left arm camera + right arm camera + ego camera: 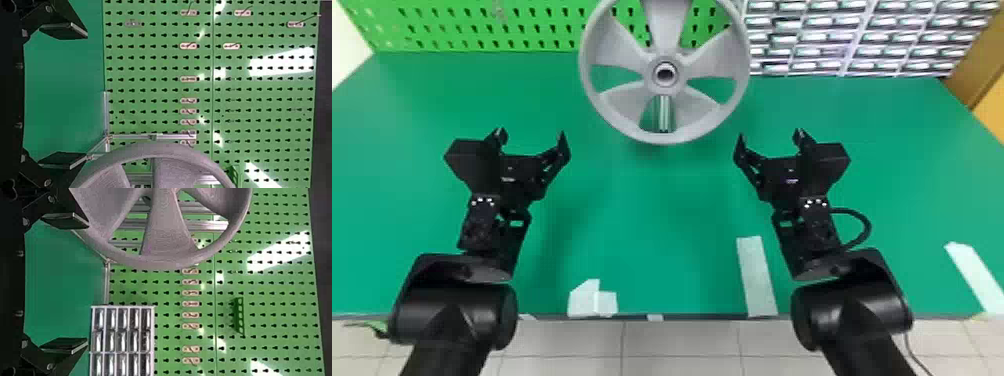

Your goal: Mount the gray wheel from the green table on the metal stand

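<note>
The gray wheel stood upright toward the far edge of the green desk, roughly midway between its left and right edges, its hub facing the robot. Behind it, the metal stand showed through a gap between the lower spokes, its post running down from about the hub. The wheel's rim looked raised off the desktop, with neither end effector touching it, so the stand was most likely carrying its weight.

The left end effector was on the near left side of the wheel, fingers spread and nothing between them. The right end effector mirrored it on the near right side, also spread and empty.

By that showing, the mounting seemed all but finished: the wheel was on the stand and both end effectors were free of it. How deeply the hub sat on its axle could not be told. If it was fully seated, only drawing the arms back toward the near edge remained; if not, a gentle, even push at the rim would be called for, since a lopsided one could tilt the wheel.
</note>
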Controlling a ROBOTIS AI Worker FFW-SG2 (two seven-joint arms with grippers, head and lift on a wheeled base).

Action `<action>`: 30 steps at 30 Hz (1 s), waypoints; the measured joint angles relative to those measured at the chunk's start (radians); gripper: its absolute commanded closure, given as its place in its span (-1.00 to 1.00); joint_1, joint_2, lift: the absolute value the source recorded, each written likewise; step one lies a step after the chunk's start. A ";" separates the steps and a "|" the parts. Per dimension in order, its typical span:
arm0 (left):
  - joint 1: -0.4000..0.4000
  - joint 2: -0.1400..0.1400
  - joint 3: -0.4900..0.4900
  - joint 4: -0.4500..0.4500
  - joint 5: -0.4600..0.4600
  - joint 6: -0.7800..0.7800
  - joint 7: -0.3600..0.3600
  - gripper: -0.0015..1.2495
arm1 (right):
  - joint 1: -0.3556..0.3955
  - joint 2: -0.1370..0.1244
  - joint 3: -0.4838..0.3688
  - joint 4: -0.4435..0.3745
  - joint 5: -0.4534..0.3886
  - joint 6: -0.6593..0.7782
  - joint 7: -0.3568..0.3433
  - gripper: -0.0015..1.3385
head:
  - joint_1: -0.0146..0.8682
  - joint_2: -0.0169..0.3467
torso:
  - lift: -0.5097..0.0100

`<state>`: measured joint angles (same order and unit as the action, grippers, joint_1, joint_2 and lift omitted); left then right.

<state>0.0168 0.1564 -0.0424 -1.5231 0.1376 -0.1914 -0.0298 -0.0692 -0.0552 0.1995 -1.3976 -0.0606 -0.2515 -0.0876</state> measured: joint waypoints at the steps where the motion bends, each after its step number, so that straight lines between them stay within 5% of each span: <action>1: 0.000 0.000 0.000 -0.001 -0.001 0.000 0.000 -0.69 | 0.001 0.000 -0.001 -0.002 0.001 0.001 0.000 -0.65 | 1.00 -0.62 | 0.58; 30: 0.018 0.000 0.020 -0.024 -0.023 0.022 -0.011 -0.69 | 0.023 -0.010 -0.003 -0.012 0.016 0.014 0.005 -0.65 | 1.00 -0.62 | 0.58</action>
<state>0.0350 0.1564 -0.0225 -1.5476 0.1142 -0.1692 -0.0404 -0.0461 -0.0654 0.1966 -1.4098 -0.0445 -0.2379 -0.0828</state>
